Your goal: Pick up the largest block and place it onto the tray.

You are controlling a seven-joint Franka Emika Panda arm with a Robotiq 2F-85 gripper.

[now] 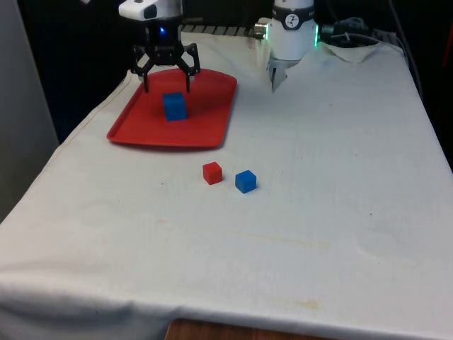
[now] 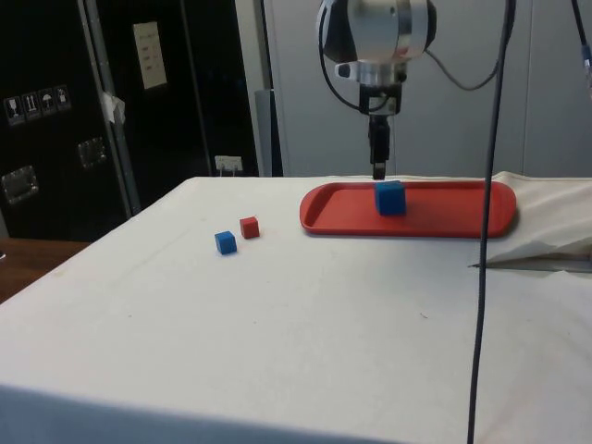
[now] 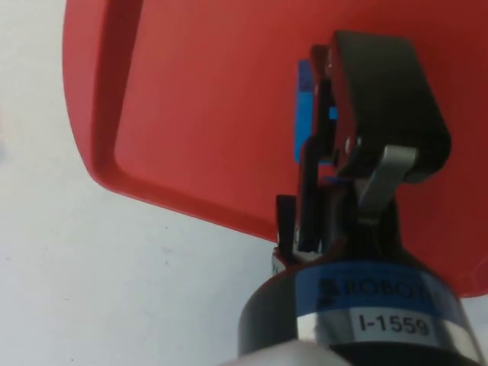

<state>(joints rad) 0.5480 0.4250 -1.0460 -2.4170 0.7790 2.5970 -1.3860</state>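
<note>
The largest block [image 1: 175, 106], a blue cube, sits on the red tray [image 1: 205, 127] at the far end on the front view's left. My gripper [image 1: 167, 85] hangs just above and slightly behind it, open, its fingers spread wider than the cube and holding nothing. In the side view the gripper [image 2: 379, 170] ends right over the blue cube [image 2: 389, 198] on the tray [image 2: 444, 222]. The wrist view has a thin blue edge of the cube [image 3: 303, 114] beside one black finger [image 3: 381, 84], over the tray's floor [image 3: 191, 99].
A small red block [image 1: 211, 172] and a small blue block [image 1: 245, 180] lie close together on the white cloth in front of the tray. The arm's white base [image 1: 291, 35] stands at the far end. A black cable [image 2: 483, 277] hangs in the side view.
</note>
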